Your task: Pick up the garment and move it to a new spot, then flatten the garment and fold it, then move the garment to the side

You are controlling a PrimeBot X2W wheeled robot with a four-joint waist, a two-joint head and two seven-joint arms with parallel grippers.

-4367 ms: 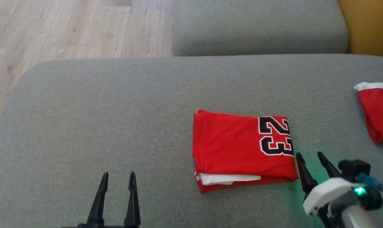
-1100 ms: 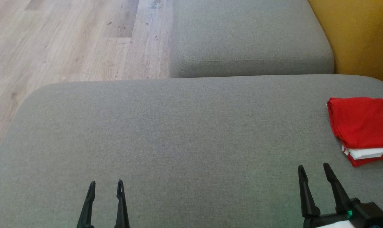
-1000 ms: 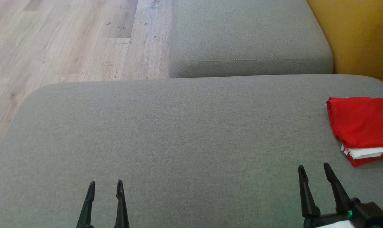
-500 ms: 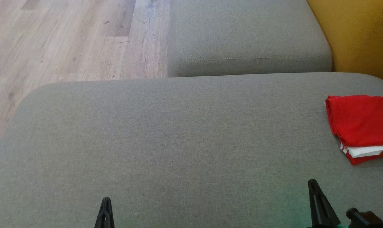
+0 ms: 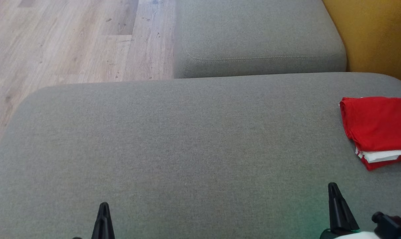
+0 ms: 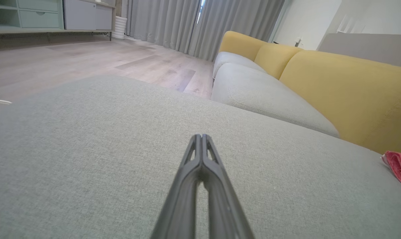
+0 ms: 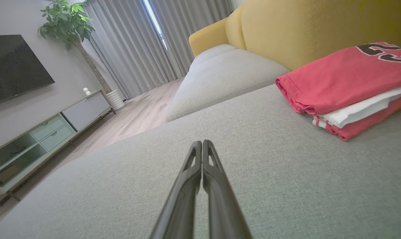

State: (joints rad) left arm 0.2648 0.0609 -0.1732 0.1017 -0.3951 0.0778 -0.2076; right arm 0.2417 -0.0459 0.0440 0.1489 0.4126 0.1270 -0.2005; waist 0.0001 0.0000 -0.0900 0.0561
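you have the folded red garment [image 5: 376, 126] lying at the right end of the big grey cushion [image 5: 187, 132], near the yellow backrest [image 5: 379, 33]. the head view cuts off its right side, so you get just a sliver of the black number on top. the right wrist view gives you more: a red layer on top, white under it, red again at the bottom, with the number's far part running out of frame. the left wrist view catches a red corner at its right border.

the left gripper [image 6: 201, 137] has its fingers pressed together on nothing, low over bare cushion. in the head view it is a single dark tip at the bottom edge. the right gripper [image 7: 202, 143] is likewise closed and empty, tips meeting, well apart from the garment ahead and to its right. its body is mostly cut off at the head view's lower right corner. you can't tell whether either pair of tips touches the fabric. past the cushion lie a second grey cushion [image 5: 253, 33] and wood floor [image 5: 71, 39].
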